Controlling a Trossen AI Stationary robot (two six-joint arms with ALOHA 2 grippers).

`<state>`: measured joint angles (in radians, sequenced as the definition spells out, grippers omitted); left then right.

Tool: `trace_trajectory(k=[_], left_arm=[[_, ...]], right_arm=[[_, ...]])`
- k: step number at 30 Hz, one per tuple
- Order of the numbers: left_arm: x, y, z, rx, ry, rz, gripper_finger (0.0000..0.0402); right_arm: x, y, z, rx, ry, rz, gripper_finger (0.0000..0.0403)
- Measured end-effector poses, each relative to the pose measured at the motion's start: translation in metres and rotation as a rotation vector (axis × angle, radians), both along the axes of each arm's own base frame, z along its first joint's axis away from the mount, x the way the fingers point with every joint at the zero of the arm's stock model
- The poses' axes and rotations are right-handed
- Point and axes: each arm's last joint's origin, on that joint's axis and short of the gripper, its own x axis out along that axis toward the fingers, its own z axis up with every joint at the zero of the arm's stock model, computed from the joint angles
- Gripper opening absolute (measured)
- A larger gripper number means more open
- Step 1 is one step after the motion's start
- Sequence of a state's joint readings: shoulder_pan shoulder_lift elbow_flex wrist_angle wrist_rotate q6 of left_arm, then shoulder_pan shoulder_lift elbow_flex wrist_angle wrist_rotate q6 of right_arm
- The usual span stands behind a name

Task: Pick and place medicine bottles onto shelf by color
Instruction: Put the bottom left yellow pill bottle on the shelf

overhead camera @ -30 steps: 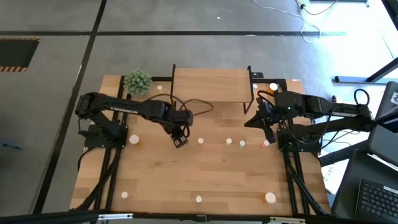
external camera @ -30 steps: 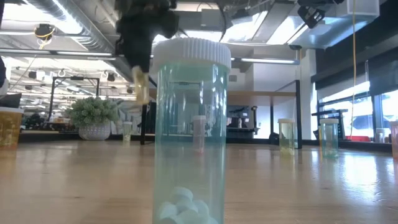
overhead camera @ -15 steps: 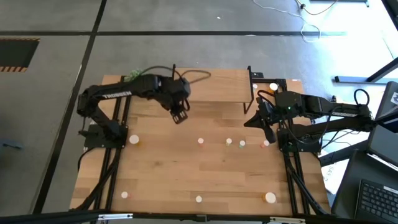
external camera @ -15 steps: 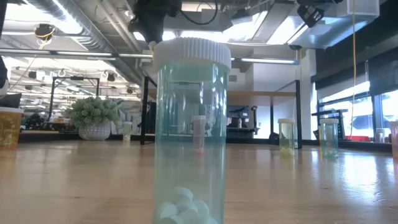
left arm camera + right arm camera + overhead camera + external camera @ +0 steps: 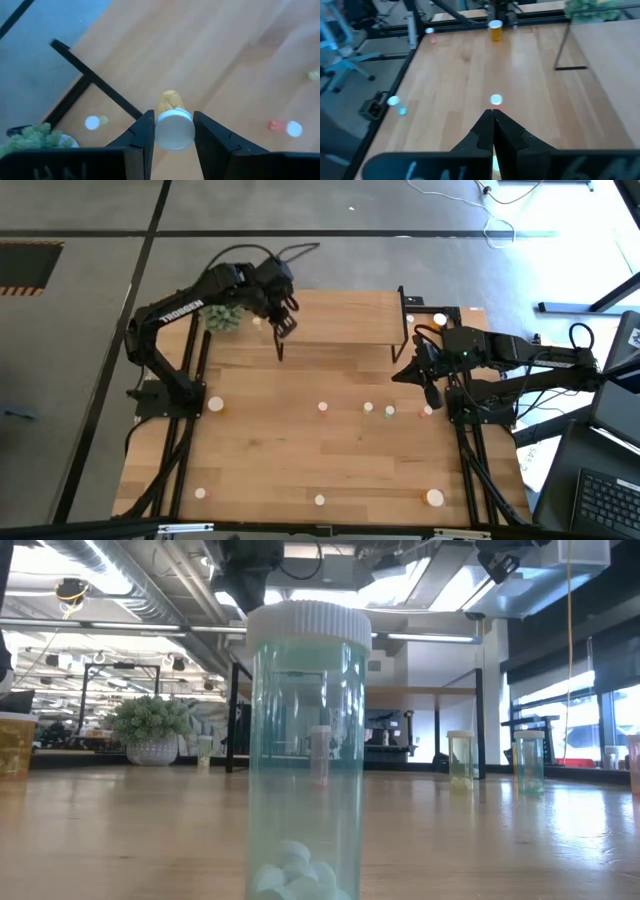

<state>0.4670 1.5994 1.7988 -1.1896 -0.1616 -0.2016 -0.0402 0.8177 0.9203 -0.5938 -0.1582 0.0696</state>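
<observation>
My left gripper (image 5: 283, 322) hangs over the left end of the light-wood shelf (image 5: 345, 315), shut on a yellowish medicine bottle (image 5: 170, 102) with a white cap. Beside that end of the shelf stands the green plant ball (image 5: 222, 316). Several small bottles stand upright on the table, among them a pink-red one (image 5: 323, 407) and a green one (image 5: 390, 411). My right gripper (image 5: 432, 392) waits shut at the table's right side, its fingers (image 5: 493, 125) empty. In the low view a green bottle (image 5: 305, 740) stands close in front. My left gripper pinches the bottle between its two fingers (image 5: 142, 132) at the white cap (image 5: 174, 131). The fingers slant down from above and lie along the bottle, whose yellow body sticks out past the fingertips. The bottle is lifted clear of table and shelf.
A black shelf leg (image 5: 95, 82) runs just beyond the held bottle. Larger orange bottles stand at the table's near right (image 5: 434, 497) and far right (image 5: 440, 319). More small bottles stand at the near edge (image 5: 319, 500) and the left side (image 5: 215, 404).
My left gripper has swung from the table's middle toward the far edge and risen, ending over the shelf's left end. It has tipped less steeply down and kept the yellowish bottle between its fingers, clear of the table. My right arm has kept still.
</observation>
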Motion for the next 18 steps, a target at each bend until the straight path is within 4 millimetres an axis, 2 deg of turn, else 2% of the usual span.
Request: trace_trajectory(k=[7,18], left_arm=[[0.005,0.031,0.005,0.003,-0.004,-0.009,0.0102],[0.03,0.06,-0.001,-0.013,0.135,-0.079,0.0102]], right_arm=[[0.001,-0.003,0.001,-0.042,-0.012,-0.08,0.0006],[0.001,-0.003,0.002,-0.036,-0.026,-0.082,0.0006]])
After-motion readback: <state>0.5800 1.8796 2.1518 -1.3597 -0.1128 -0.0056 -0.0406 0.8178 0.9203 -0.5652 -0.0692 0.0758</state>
